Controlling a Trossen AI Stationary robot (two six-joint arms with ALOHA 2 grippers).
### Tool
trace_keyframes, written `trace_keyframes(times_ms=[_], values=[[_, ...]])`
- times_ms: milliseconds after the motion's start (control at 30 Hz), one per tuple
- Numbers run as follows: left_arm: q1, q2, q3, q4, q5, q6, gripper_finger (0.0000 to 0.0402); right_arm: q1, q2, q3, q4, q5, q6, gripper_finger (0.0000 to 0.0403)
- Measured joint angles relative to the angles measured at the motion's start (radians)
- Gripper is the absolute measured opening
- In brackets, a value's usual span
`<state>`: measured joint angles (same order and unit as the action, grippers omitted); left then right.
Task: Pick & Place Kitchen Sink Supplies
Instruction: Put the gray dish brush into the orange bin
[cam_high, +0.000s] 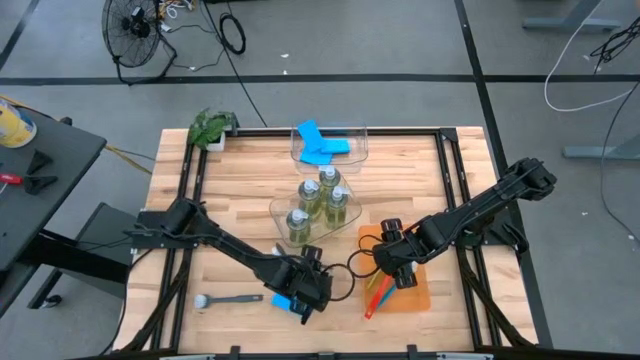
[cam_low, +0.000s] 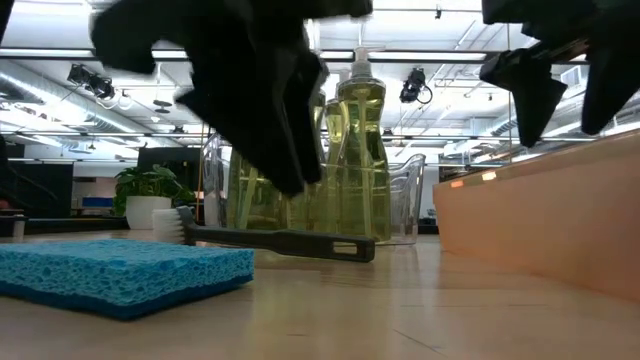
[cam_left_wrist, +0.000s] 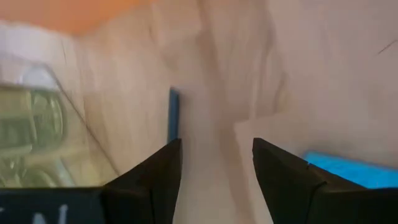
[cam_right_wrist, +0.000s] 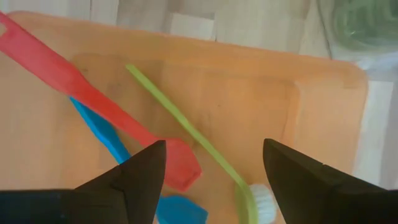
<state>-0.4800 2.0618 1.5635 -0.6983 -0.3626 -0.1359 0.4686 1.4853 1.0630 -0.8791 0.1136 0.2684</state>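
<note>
We took the orange tray (cam_high: 420, 292) as landmark. Left of it, the left gripper (cam_high: 305, 290) hovered with fingers spread, covering most of a blue sponge (cam_high: 281, 301). The right gripper (cam_high: 398, 262), also spread, hung over the tray, hiding parts of the red brush (cam_right_wrist: 93, 99), blue brush (cam_right_wrist: 102, 134) and yellow-green brush (cam_right_wrist: 186, 127). Farther left lay the dark grey brush (cam_high: 232, 298). Behind the tray, pump bottles (cam_high: 322, 203) stood in a clear bin (cam_high: 282, 212).

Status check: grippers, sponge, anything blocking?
Left gripper open, empty, over the table sponge. Right gripper open, empty, above brushes in the orange tray. Grey brush lies beside the sponge; not blocking.
</note>
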Motion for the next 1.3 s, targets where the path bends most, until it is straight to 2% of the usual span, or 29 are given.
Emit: trace_keyframes(times_ms=[300, 733, 1000, 1167, 1300], values=[[0.069, 0.034, 0.001, -0.010, -0.036, -0.014, 0.0199, 0.000, 0.000, 0.000, 0.023, 0.008, 0.011, 0.0267], [0.117, 0.064, 0.001, 0.014, 0.054, 0.000, 0.0180, 0.000, 0.000, 0.000, 0.026, 0.009, 0.003, 0.0267], [0.140, 0.083, 0.000, 0.005, 0.035, -0.011, 0.0179, 0.000, 0.000, 0.000, 0.032, 0.009, 0.003, 0.0267], [0.159, 0.097, 0.001, -0.008, 0.122, -0.011, 0.0179, 0.000, 0.000, 0.000, 0.032, 0.009, 0.003, 0.0267], [0.158, 0.100, 0.002, -0.013, 0.124, -0.012, 0.0173, 0.000, 0.000, 0.000, 0.032, 0.009, 0.003, 0.0267]])
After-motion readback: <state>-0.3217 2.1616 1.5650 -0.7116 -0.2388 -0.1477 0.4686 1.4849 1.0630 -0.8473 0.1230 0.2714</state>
